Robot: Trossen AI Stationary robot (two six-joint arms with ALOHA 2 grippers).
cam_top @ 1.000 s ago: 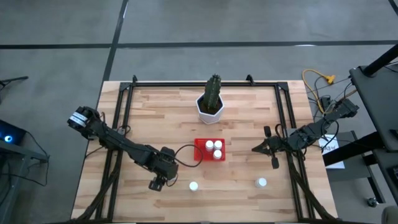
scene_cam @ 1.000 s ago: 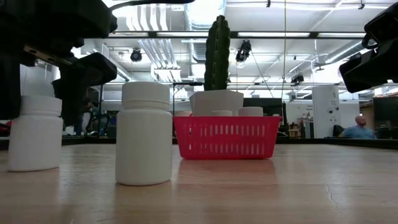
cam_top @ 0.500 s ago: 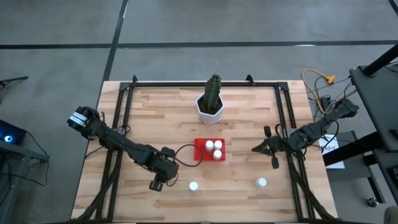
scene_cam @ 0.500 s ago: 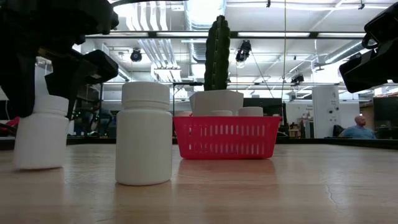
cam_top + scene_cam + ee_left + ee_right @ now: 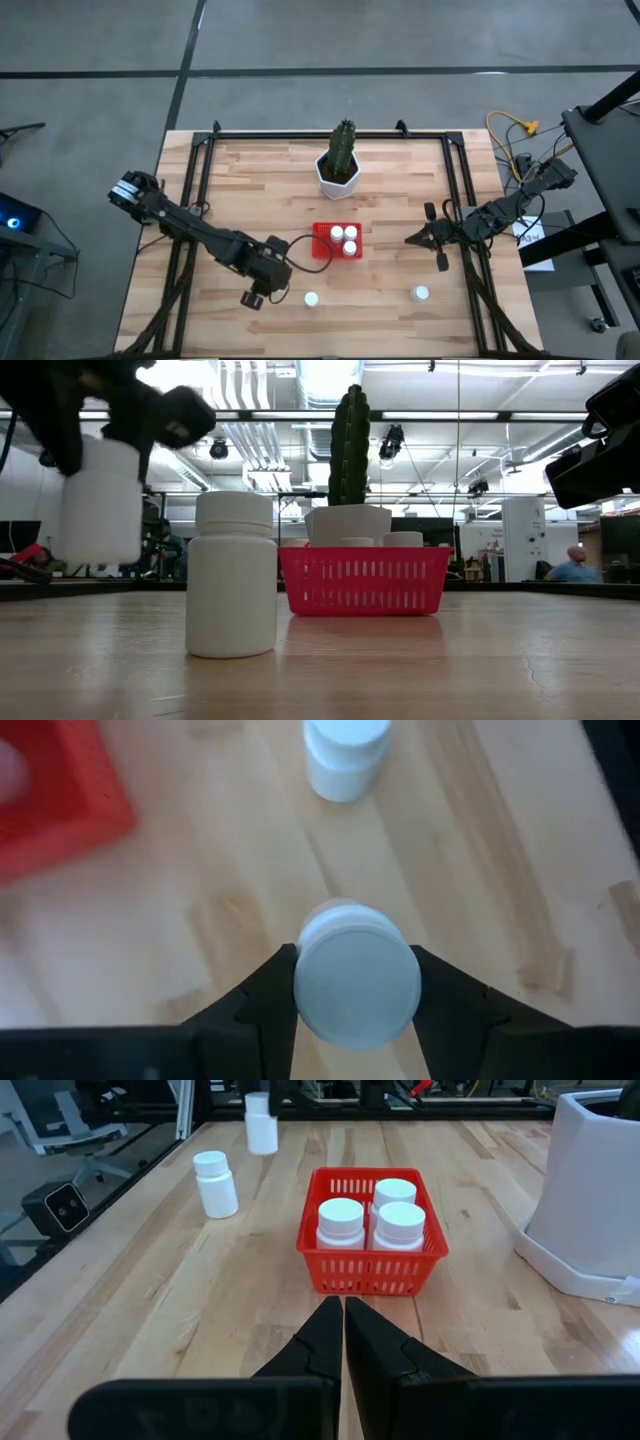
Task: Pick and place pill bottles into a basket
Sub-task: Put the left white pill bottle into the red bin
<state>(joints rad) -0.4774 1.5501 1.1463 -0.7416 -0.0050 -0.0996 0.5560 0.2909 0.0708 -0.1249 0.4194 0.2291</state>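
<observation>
A small red basket (image 5: 322, 240) stands mid-table with three white pill bottles (image 5: 372, 1215) upright in it. Two more pill bottles stand on their bases near the table's front edge, one (image 5: 311, 298) near the middle and one (image 5: 421, 294) toward the right. My left gripper (image 5: 268, 275), just left of the basket, is shut on another pill bottle (image 5: 100, 500), which is in the air. My right gripper (image 5: 425, 240) is shut and holds nothing; it hovers to the right of the basket. My left gripper pinches the pill bottle's cap end (image 5: 305, 985) between its two fingers (image 5: 265, 995), one on each side. The fingers come from above, slanting down. The bottle hangs upright below them, its base (image 5: 98, 555) clear of the table.
A white pot with a green cactus (image 5: 338, 172) stands behind the basket toward the far edge. Black rails (image 5: 200, 190) run along the table's left, right and far sides. Bare wood lies between the basket and the standing bottles.
My left gripper has taken hold of the pill bottle that stood on the table between its fingers and has risen with it. The bottle tipped slightly on leaving the wood and now hangs clear above the table.
</observation>
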